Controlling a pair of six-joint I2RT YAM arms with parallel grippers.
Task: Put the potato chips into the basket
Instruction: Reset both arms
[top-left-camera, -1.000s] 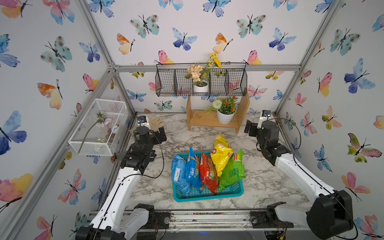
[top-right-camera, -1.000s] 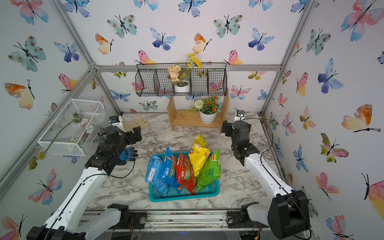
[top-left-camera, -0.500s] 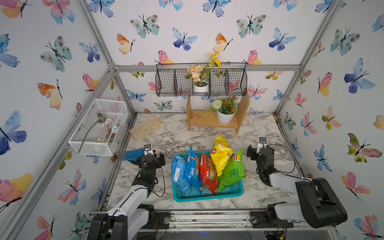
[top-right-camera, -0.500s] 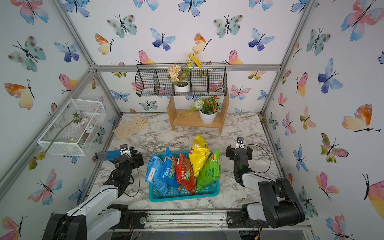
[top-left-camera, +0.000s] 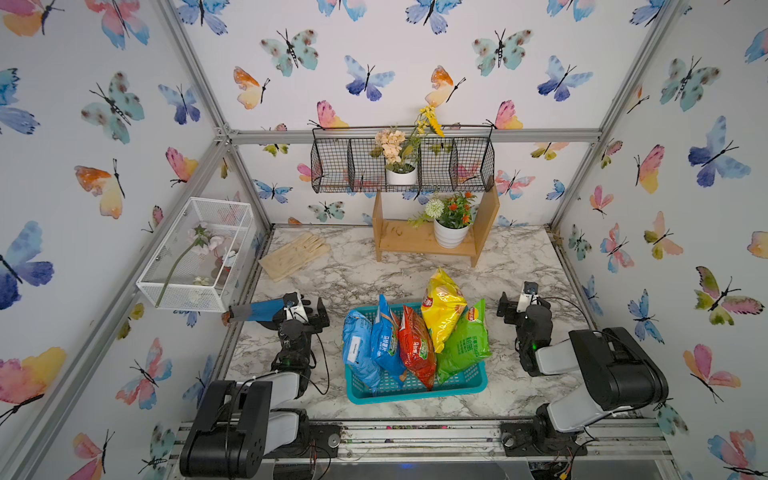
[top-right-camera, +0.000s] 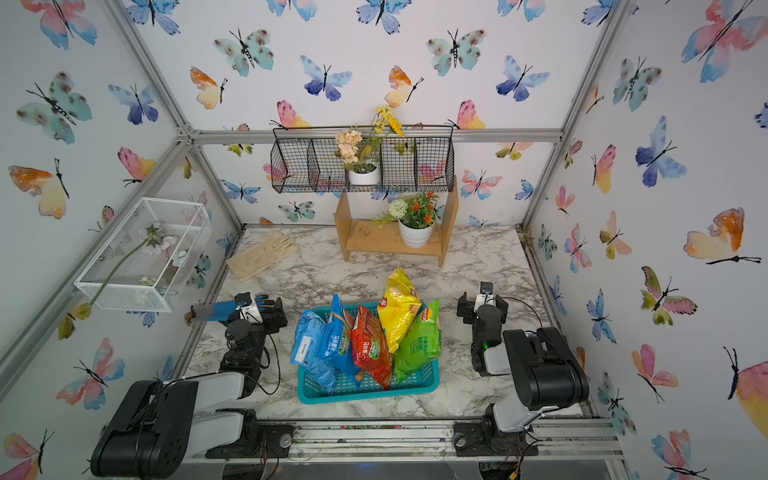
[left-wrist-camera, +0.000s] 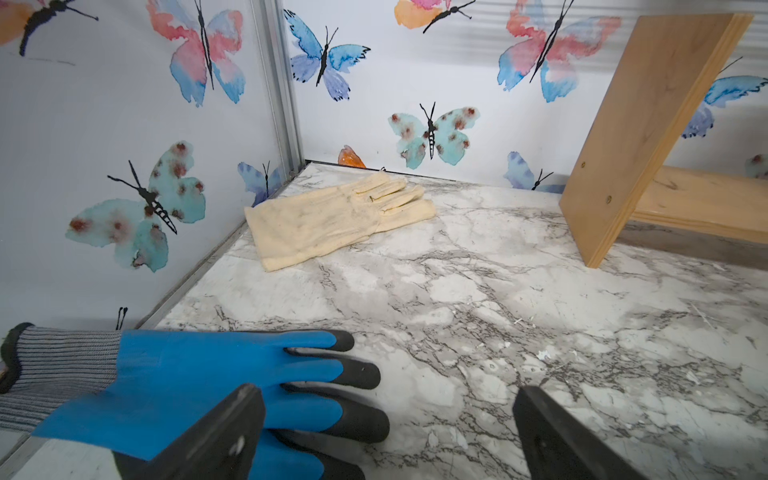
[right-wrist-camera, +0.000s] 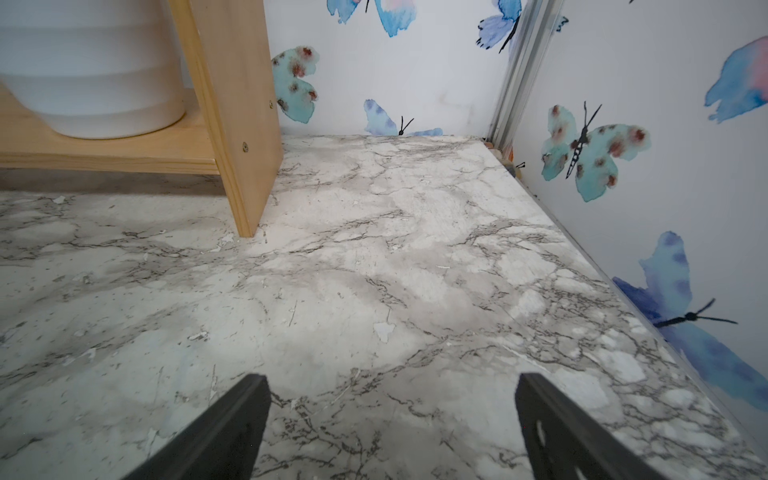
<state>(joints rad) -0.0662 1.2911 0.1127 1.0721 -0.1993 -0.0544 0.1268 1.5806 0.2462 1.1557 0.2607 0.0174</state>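
Observation:
The teal basket (top-left-camera: 415, 400) (top-right-camera: 365, 395) stands at the table's front middle. Several potato chips bags lean in it: two blue (top-left-camera: 357, 349) (top-left-camera: 386, 340), a red (top-left-camera: 415, 353), a yellow (top-left-camera: 442, 307) propped highest, and a green (top-left-camera: 465, 340). My left gripper (top-left-camera: 309, 309) (left-wrist-camera: 384, 399) sits low to the left of the basket, open and empty, one finger over a blue glove (left-wrist-camera: 187, 374). On the other side of the basket, my right gripper (top-left-camera: 517, 305) (right-wrist-camera: 390, 384) is open over bare marble. Neither touches a bag.
A cream glove (top-left-camera: 295, 255) lies at the back left. A wooden shelf (top-left-camera: 428, 245) with a white flowerpot (top-left-camera: 451, 235) stands at the back. The white mesh box (top-left-camera: 199, 253) hangs on the left wall, and the black wire basket (top-left-camera: 399, 166) on the back wall.
Both arms have folded back and down from raised, extended poses to low spots beside the basket. The blue glove has come into fuller sight by the left gripper. The bags have not moved.

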